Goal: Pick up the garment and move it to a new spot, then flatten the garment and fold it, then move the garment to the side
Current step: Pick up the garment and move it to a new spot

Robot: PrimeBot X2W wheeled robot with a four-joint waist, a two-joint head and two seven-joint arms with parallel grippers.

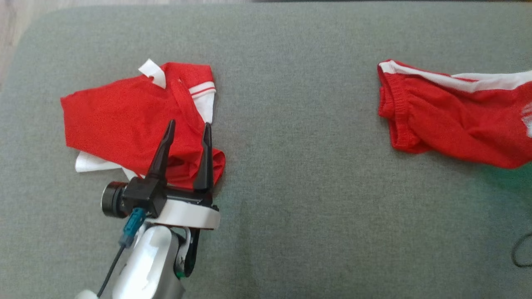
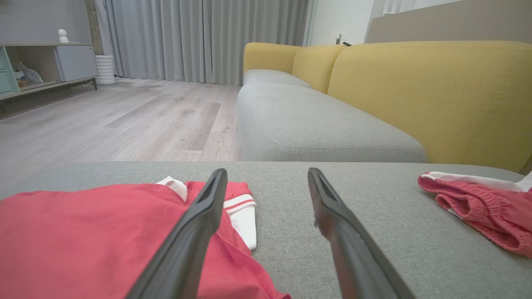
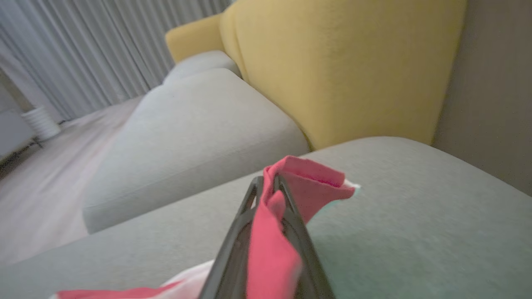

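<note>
**Currently: right jaws pinch the red shorts, left jaws spread wide by the red shirt**

Here, two red garments lie well apart on the grey cushion (image 1: 291, 187).

- Red shorts (image 1: 449, 120): at the right of the head view, rumpled, elastic waistband toward the middle of the cushion. A white stripe runs along the far edge, and the cloth runs off the frame's right side.
- Right gripper (image 3: 268, 178): jaws closed on a fold of the red shorts. The cloth is bunched between the fingers and peaks just past their tips, with a sliver of white at its edge. The right wrist view is blurred.
- Left gripper (image 1: 189, 123): jaws fully apart, holding nothing. One finger is over the red shirt (image 1: 124, 120), the other at its near right corner. Whether they touch the cloth, I cannot tell.
- Red shirt: on the left part of the cushion, loosely folded, with white trim showing at the collar, sleeve cuff and lower left.
- Beyond: a yellow backrest (image 2: 436, 95), a wooden floor (image 2: 124, 120), grey curtains (image 2: 199, 37).
</note>
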